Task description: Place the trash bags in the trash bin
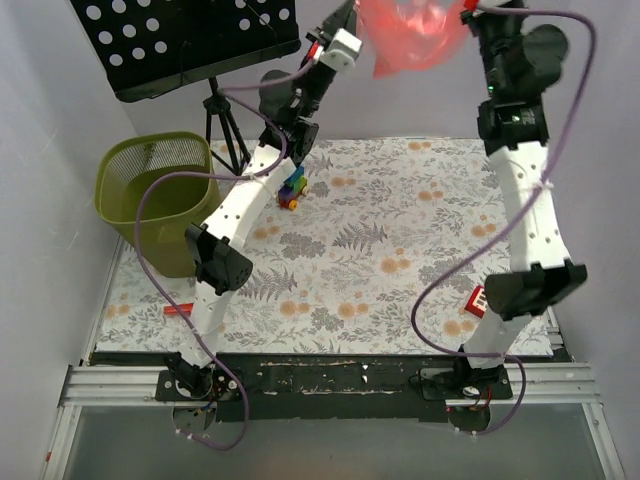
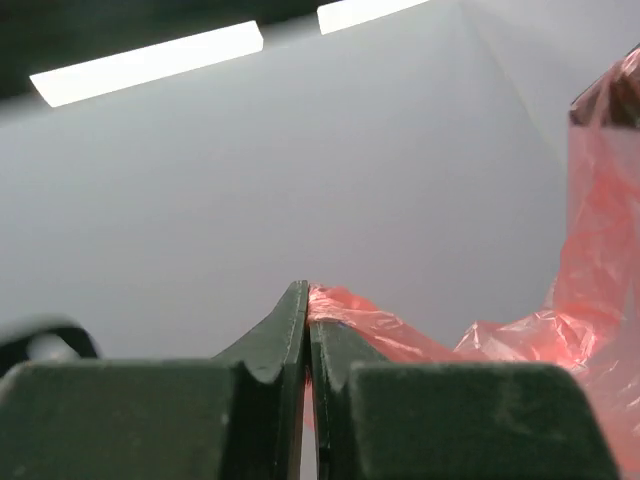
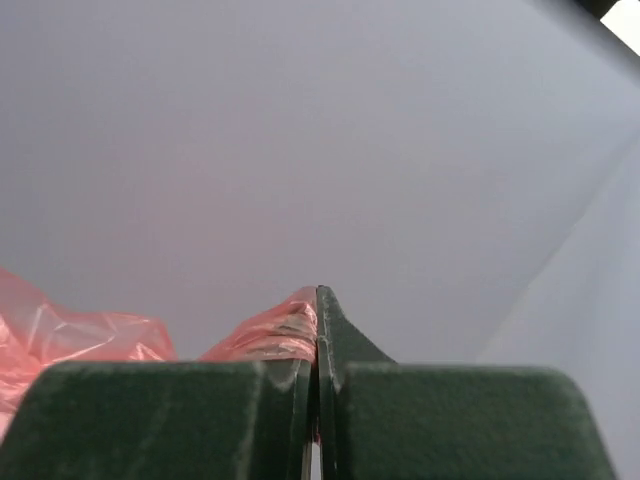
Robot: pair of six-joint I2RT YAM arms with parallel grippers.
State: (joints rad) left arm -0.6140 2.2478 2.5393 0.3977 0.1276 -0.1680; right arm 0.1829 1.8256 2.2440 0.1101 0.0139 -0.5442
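Both arms reach high above the tabletop (image 1: 400, 240), and the trash bag (image 1: 415, 35) hangs between them as a slack sheet of thin red-pink film running from one pincer to the other. The left pincer (image 2: 308, 300) is closed to a sliver, with an edge of the film nipped right at its tips. From there the plastic runs off to its right and rises into a crumpled fold. The right pincer (image 3: 318, 300) is pressed together the same way on a bunched edge, and the film trails away to its left. Holding the bag at two separate edges probably keeps the limp film spread out rather than collapsing into a wad. The height keeps its hanging belly off everything below. The trash bin (image 1: 105, 170) stands far below the left pincer and out to its left, at the tabletop's left edge. Its mouth faces up and no red shows inside, so the bag has yet to go in. To get there, both pincers would likely have to travel left and down together, with the right one covering the longer way. The black music stand (image 1: 190, 40) is close to the left of the left pincer, above and behind the bin, and loose film could snag on it or drape over the bin's rim. A small coloured toy (image 1: 292, 188) sits under the left arm, out of that path.
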